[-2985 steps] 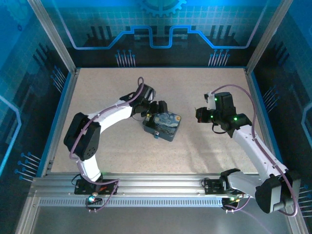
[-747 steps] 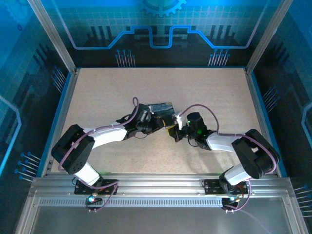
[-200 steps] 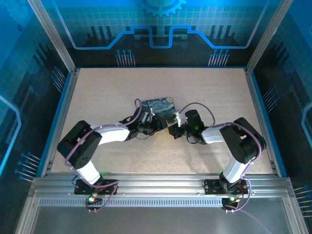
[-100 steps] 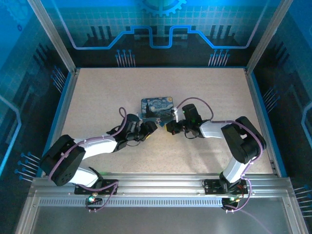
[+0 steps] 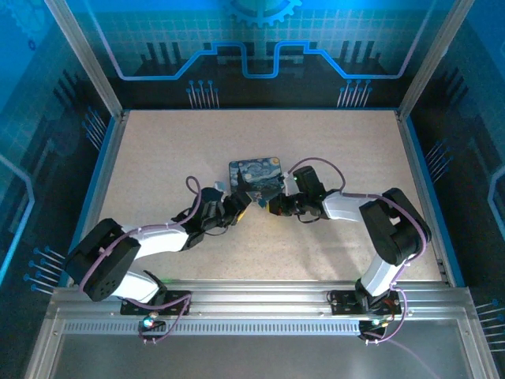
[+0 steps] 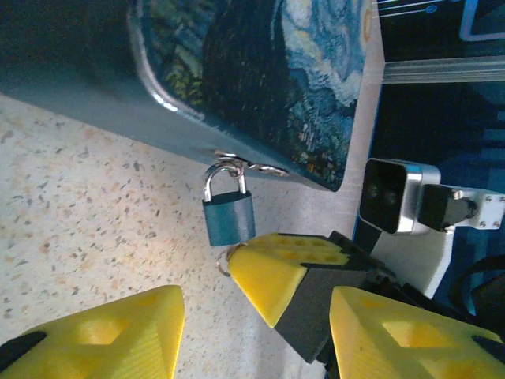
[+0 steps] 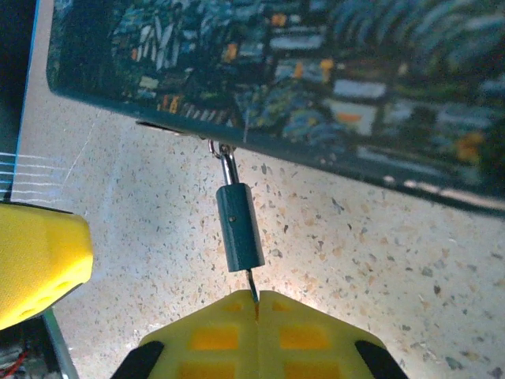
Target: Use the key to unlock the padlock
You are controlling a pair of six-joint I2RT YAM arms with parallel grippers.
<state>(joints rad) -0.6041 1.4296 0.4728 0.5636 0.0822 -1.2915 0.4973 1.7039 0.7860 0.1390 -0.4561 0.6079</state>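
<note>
The small blue padlock (image 7: 241, 225) hangs by its thin shackle from the hasp of the Starry Night tin (image 7: 331, 87). My right gripper (image 7: 256, 304) is shut on the key (image 7: 252, 286), whose thin blade reaches up into the padlock's bottom end. In the left wrist view the padlock (image 6: 229, 219) lies just above the right gripper's yellow fingers (image 6: 272, 272), with a small key ring (image 6: 222, 261) at their tip. My left gripper (image 6: 256, 316) stands open around them, holding nothing. From above, both grippers (image 5: 241, 207) (image 5: 274, 205) meet at the tin's near side.
The tin (image 5: 256, 175) sits mid-table. The two forearms stretch low across the table (image 5: 158, 150) toward each other. A left fingertip (image 7: 39, 260) shows yellow at the right wrist view's left edge. Metal frame posts and blue walls enclose the table.
My left arm has dropped its elbow down and to the left, and its gripper has slid back off the tin's side. The right gripper stays shut at the padlock.
</note>
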